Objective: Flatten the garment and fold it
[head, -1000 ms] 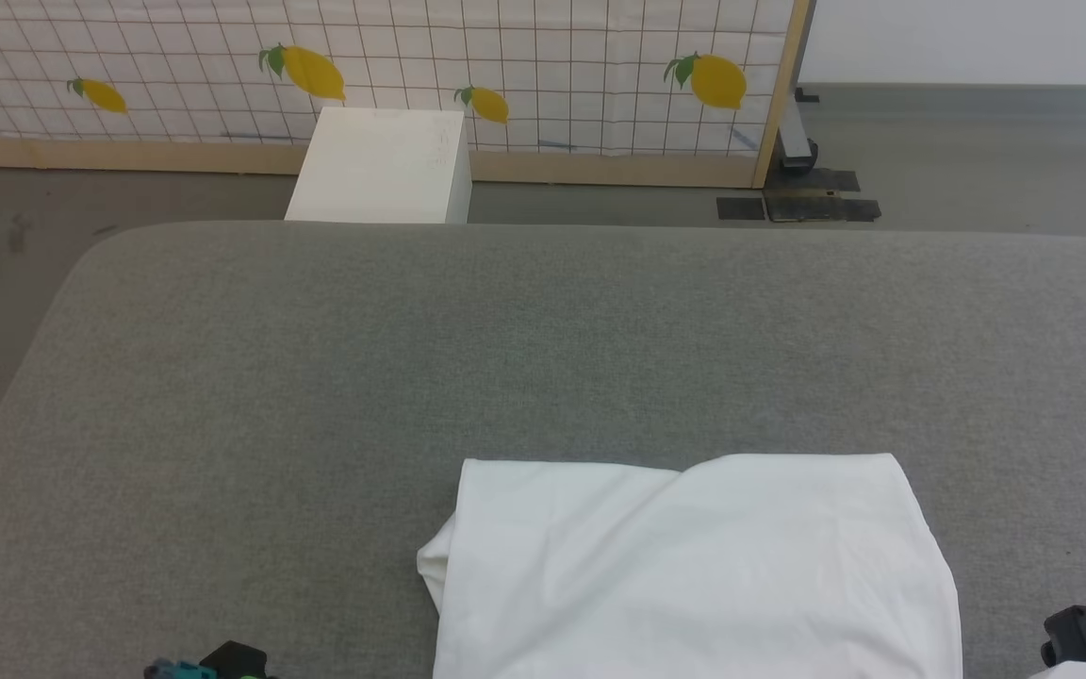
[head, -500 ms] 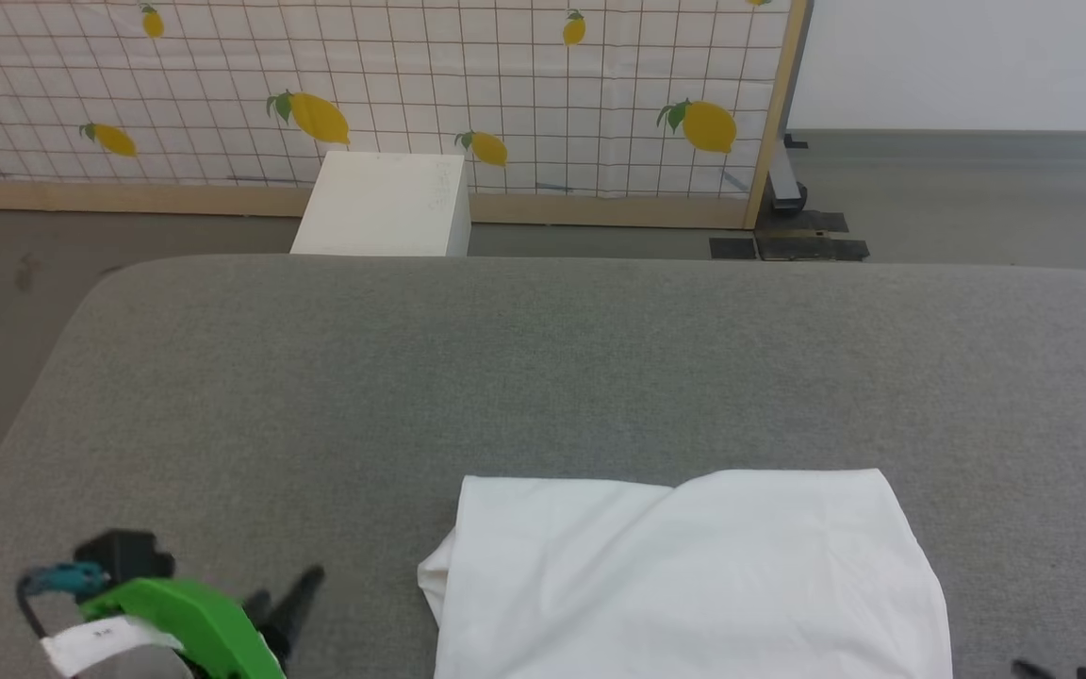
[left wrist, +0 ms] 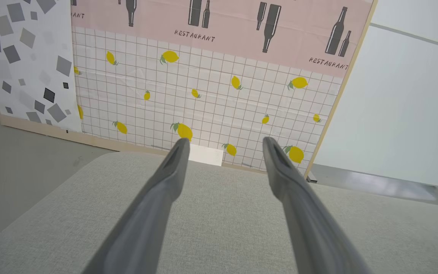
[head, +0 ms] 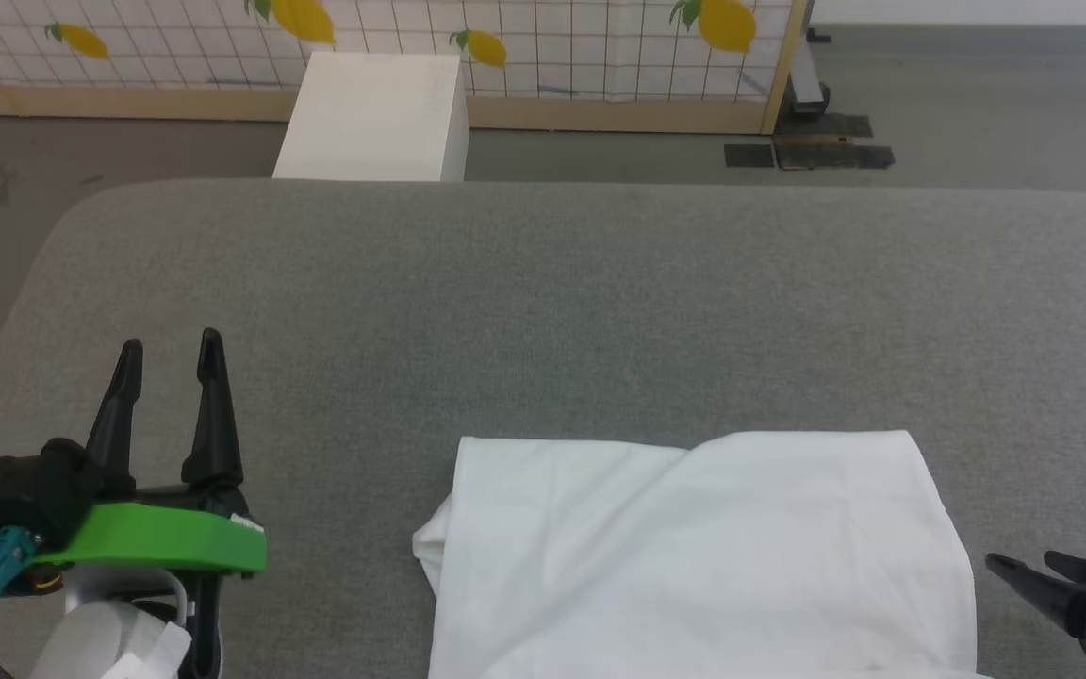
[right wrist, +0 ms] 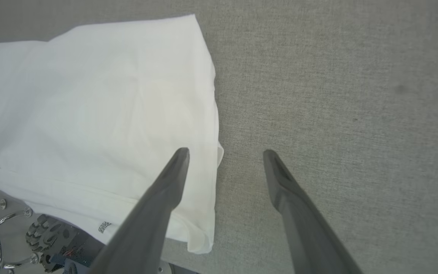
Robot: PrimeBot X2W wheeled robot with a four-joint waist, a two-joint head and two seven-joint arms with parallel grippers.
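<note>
Garment, head view: the garment (head: 694, 556), a neat white rectangle, lies on the grey cushion (head: 543, 311) at its near edge, right of centre. A loose bulge of fabric pokes out at its left side.
Left gripper, head view: the left gripper (head: 171, 339) stands well apart to the garment's left, fingers spread wide with nothing between them.
Right gripper, head view: the right gripper (head: 1024, 563) sits just beside the garment's right edge, fingers parted and empty.
Risk, head view: the poking layer on the left could let the fold spring open, and a careless pinch there might drag the top layer askew.
White box, head view: the white box (head: 373, 113) stands on the floor beyond the cushion's far edge, well away, so I judge it no hazard.
Fingers, left wrist view: both are wide apart over bare cushion, aimed at the lemon-print screen (left wrist: 211, 95) and gripping nothing.
Fingers, right wrist view: they are wide and empty, one above the garment's right border, the other above bare cushion.
Near edge, right wrist view: the hem laps over the cushion's near edge, above the robot's base (right wrist: 13, 236).
Risk, right wrist view: the fabric is thin, so the overhang may pull it downward. A finger passing low could snag the border and undo the fold.
</note>
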